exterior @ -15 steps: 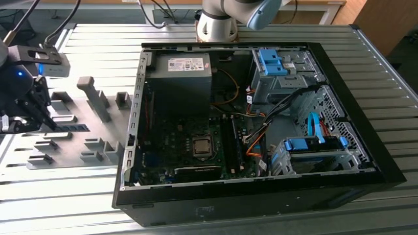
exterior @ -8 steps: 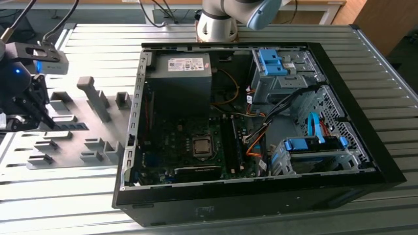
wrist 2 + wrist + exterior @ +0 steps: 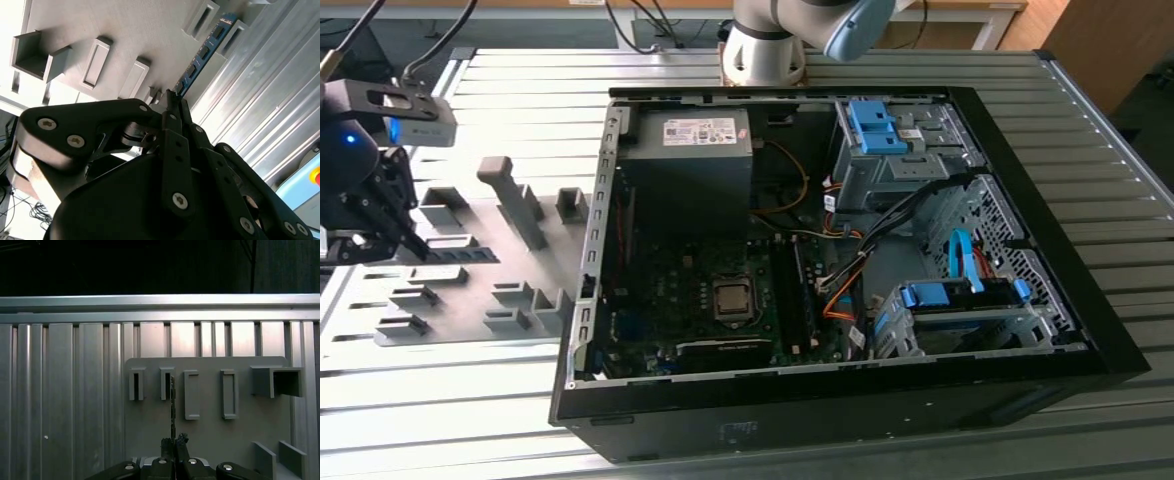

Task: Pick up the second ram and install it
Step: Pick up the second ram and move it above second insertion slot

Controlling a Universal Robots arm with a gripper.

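Observation:
The second ram (image 3: pixel 202 55) is a thin blue stick with black chips, reaching out from my fingertips over the grey holder plate (image 3: pixel 125 30). In the first wrist view the ram (image 3: pixel 172 402) shows edge-on beside a slotted block (image 3: pixel 165 384). I cannot tell whether it still touches the plate. My gripper (image 3: pixel 172 97) is shut on one end of the stick, and its fingers meet around it in the first wrist view (image 3: pixel 174 441) too. In the exterior view my gripper (image 3: pixel 367 235) hangs at the far left, over the holder plate (image 3: pixel 467 280).
The open black computer case (image 3: pixel 1067 330) lies at the exterior view's middle and right, motherboard (image 3: pixel 720 300) facing up, with blue drive-bay latches (image 3: pixel 881 125) and orange cables. The arm's base (image 3: pixel 767 50) stands behind it. Upright blocks rise from the holder plate.

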